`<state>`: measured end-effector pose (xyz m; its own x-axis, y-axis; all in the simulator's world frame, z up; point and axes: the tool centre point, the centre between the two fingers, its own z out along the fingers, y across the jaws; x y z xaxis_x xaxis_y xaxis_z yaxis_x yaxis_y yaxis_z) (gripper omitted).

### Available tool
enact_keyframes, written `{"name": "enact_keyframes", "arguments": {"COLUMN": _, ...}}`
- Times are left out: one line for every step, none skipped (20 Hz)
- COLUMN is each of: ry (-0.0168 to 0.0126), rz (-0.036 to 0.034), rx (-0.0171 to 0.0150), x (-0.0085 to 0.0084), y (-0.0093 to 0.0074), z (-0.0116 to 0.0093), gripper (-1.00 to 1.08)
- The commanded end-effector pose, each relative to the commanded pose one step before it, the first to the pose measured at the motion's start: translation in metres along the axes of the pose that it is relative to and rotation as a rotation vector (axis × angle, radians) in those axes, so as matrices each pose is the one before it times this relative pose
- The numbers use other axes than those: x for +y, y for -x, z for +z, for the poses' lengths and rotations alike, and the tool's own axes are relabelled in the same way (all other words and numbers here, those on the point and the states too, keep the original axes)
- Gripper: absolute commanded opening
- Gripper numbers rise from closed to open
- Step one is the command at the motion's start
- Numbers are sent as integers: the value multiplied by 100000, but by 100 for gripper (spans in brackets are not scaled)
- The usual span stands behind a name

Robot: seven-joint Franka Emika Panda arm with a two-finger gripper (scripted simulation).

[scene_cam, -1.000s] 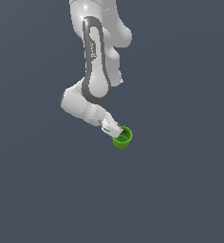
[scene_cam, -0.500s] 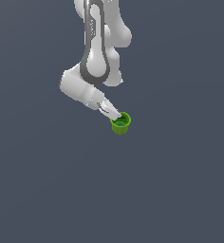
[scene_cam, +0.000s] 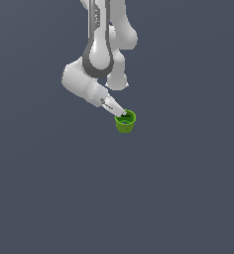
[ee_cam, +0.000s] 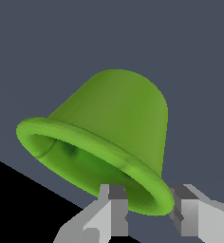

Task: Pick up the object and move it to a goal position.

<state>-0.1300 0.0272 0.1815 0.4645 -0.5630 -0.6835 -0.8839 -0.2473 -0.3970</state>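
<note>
- Cup (scene_cam: 125,122): bright green, round rim up, narrower base down; sits upright-ish in the exterior view, at about the centre of the frame.
- Arm (scene_cam: 100,47) comes down from the top of the exterior view; the wrist slants toward the exterior view's right and ends at the cup's rim.
- Hand (scene_cam: 120,114): fingers narrow, closed on the cup's rim, one finger inside and one outside.
- Wrist view: cup (ee_cam: 111,137) fills the frame, flared rim nearest the camera, base pointing away; two grey fingers (ee_cam: 115,209) straddle the rim's near edge, hand (ee_cam: 149,211) pinching the wall between them.
- Background in both views is plain dark grey-blue, apart from a black area at the wrist view's lower left; cannot tell whether the cup touches any surface.
</note>
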Motion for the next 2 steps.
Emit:
{"name": "enact_keyframes", "arguments": {"ry": -50, "rz": -121, "rx": 30, "x": 78, "y": 247, "z": -198, "gripper": -100}}
{"name": "enact_keyframes", "arguments": {"ry": 33, "rz": -28, "rx": -23, "x": 3, "y": 26, "z": 7, "gripper": -100}}
